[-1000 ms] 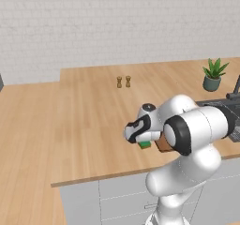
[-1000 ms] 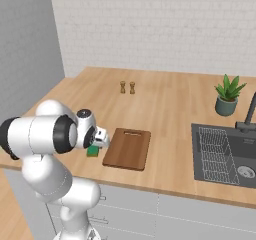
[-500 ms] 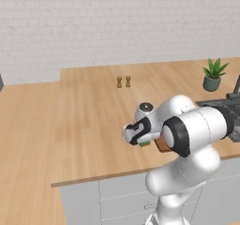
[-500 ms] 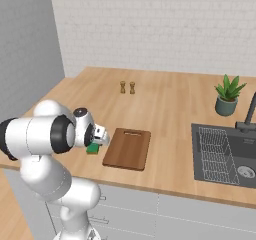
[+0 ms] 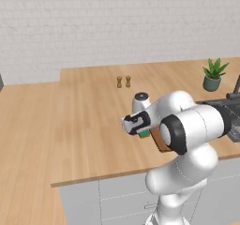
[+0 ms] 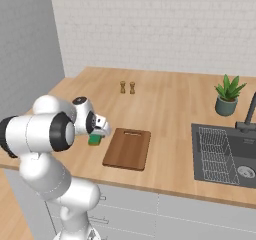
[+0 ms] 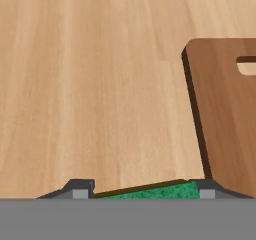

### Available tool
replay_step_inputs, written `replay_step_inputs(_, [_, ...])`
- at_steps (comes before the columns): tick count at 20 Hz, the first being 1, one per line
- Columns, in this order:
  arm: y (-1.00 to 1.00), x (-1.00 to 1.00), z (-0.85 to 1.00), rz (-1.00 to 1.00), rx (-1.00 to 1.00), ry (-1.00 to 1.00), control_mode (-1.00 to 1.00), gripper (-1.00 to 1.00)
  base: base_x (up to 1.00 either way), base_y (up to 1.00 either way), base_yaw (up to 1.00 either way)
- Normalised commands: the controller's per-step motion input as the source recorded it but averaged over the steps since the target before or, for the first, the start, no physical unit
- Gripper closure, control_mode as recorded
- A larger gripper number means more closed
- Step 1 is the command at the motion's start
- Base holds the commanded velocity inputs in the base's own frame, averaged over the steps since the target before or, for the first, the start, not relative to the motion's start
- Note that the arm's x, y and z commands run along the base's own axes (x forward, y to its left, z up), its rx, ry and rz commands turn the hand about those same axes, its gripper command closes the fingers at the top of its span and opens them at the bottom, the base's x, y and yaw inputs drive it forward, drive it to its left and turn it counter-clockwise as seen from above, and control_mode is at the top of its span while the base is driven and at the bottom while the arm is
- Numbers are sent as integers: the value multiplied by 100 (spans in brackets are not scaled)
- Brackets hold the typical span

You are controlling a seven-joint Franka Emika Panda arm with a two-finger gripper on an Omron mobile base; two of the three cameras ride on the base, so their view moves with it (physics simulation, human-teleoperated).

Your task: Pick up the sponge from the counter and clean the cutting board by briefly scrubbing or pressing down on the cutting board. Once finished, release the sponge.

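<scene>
Sponge (image 7: 150,190) clamped between the closed fingers (image 7: 82,189), raised just off the surface (image 7: 90,84), just beside the board (image 6: 128,148). Judged: carried clear so it can cross the board's edge. Board bare, slot end toward the wall; scrub not yet done.

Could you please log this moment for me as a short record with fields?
gripper: shut on the sponge, beside the board's left edge
sponge: green, between the fingers, left of the cutting board
cutting board: flat on the counter, bare, slot handle at far end
scrubbing: not yet begun
other items: two small shakers, potted plant, sink
</scene>
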Motion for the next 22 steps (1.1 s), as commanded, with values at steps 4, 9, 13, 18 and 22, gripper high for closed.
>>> replay_step_inputs(4, [-25,54,61,0,0,24,-100,100,0,0,0])
replay_step_inputs(9, [-13,32,44,0,1,8,-100,100,0,0,0])
replay_step_inputs(13, [0,24,-6,0,0,-2,-100,100,0,0,0])
replay_step_inputs(18, [-3,8,-40,0,-6,-11,-100,100,0,0,0])
replay_step_inputs(22, [-24,-3,-28,-3,-3,-16,-100,100,0,0,0])
